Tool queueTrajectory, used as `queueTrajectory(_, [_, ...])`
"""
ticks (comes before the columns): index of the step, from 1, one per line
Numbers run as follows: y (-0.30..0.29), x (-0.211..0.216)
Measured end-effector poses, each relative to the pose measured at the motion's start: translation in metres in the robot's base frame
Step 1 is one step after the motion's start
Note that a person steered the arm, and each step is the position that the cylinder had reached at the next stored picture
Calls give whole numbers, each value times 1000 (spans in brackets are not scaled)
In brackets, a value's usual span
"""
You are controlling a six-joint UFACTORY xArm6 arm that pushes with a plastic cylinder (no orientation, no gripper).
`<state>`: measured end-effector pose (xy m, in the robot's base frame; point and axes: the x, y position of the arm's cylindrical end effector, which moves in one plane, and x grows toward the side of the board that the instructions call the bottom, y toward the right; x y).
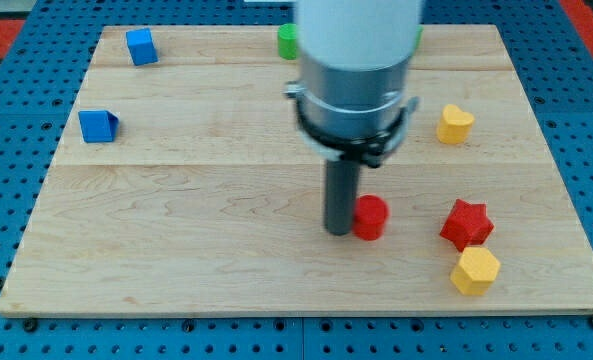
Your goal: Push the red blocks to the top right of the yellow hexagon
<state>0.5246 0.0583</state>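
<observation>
A red cylinder block (pixel 372 216) sits right of centre, low on the board. My tip (pixel 338 231) touches its left side. A red star block (pixel 466 223) lies further to the view's right. The yellow hexagon (pixel 475 270) sits just below the star, almost touching it. The rod hangs from a large white and grey arm body (pixel 357 60) at the view's top centre.
A yellow heart-shaped block (pixel 455 124) lies at the upper right. Two blue blocks sit at the upper left, one a cube (pixel 141 46), one lower and further left (pixel 98 126). A green block (pixel 288 41) is partly hidden behind the arm. The wooden board (pixel 176 230) rests on a blue pegboard.
</observation>
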Motion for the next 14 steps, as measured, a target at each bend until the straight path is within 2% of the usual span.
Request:
queueTrajectory(1, [24, -13])
queueTrajectory(3, [24, -8])
queueTrajectory(4, [65, -4])
queueTrajectory(7, [112, -10])
queueTrajectory(14, [140, -10])
